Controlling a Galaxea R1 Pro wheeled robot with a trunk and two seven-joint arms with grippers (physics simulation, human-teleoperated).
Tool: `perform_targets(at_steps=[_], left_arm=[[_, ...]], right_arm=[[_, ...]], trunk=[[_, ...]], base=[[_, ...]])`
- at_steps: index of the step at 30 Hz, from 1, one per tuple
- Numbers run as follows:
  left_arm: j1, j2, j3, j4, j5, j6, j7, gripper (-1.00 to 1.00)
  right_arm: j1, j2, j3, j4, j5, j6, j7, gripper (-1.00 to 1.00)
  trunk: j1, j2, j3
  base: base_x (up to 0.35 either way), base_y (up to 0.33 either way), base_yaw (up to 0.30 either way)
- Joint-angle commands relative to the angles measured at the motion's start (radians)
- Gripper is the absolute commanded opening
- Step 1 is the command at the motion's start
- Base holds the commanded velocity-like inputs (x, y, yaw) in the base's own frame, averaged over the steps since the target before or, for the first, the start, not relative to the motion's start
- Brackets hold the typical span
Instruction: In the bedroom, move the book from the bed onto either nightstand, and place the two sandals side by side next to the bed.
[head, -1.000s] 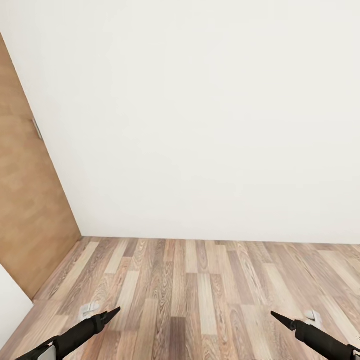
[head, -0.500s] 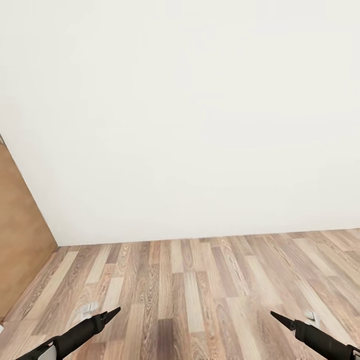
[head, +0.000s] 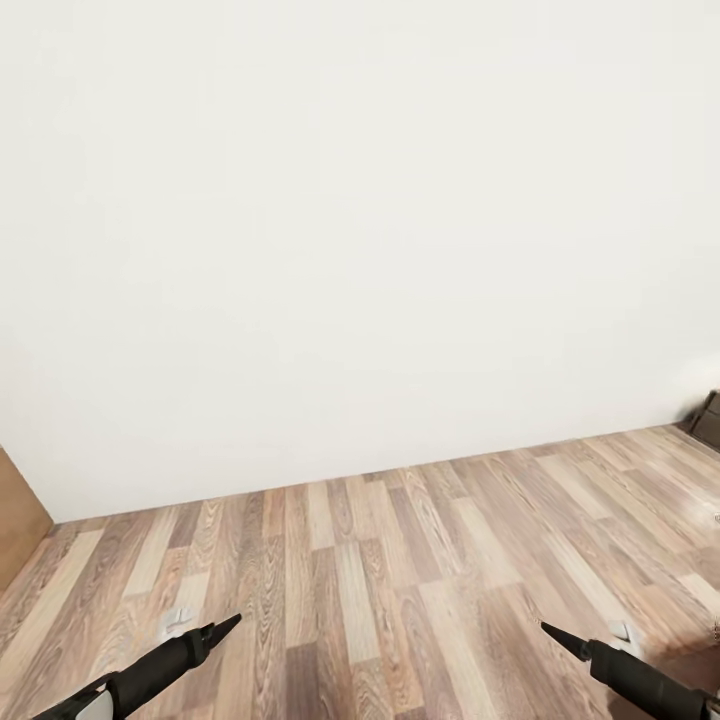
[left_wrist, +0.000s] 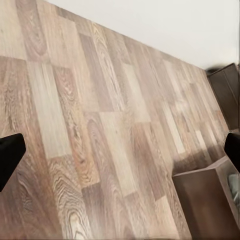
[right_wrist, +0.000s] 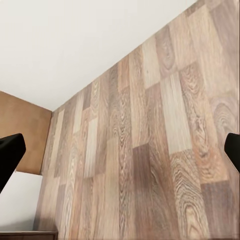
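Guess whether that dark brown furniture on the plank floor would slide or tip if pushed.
The brown furniture looks boxy and solid, so it is probably heavy and unlikely to tip. It seems to sit flat on the smooth plank floor, so a firm push might slide it.

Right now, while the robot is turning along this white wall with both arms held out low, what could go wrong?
1. The dark brown wooden furniture corner sits low in the left wrist view; the base or left gripper might clip it.
2. Another dark brown piece stands against the white wall at the head view's right edge, possibly in the turning path.
3. The right gripper hangs low over the wood-plank floor.
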Motion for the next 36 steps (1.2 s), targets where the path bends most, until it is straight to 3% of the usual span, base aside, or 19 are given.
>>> perform_targets(at_steps=[1,36], left_arm=[[0.000,0.000,-0.009,0.001,0.005,-0.010,-0.001,1.00],[0.000,-0.013,-0.008,0.001,0.005,-0.011,-0.001,1.00]], right_arm=[[-0.002,0.001,0.009,0.004,-0.008,-0.003,0.004,1.00],[-0.002,-0.001,0.008,0.004,-0.008,-0.003,0.004,1.00]], trunk=[[0.000,-0.001,-0.001],[0.000,-0.001,-0.001]], base=[[0.000,0.000,-0.284],[0.000,0.000,-0.284]])
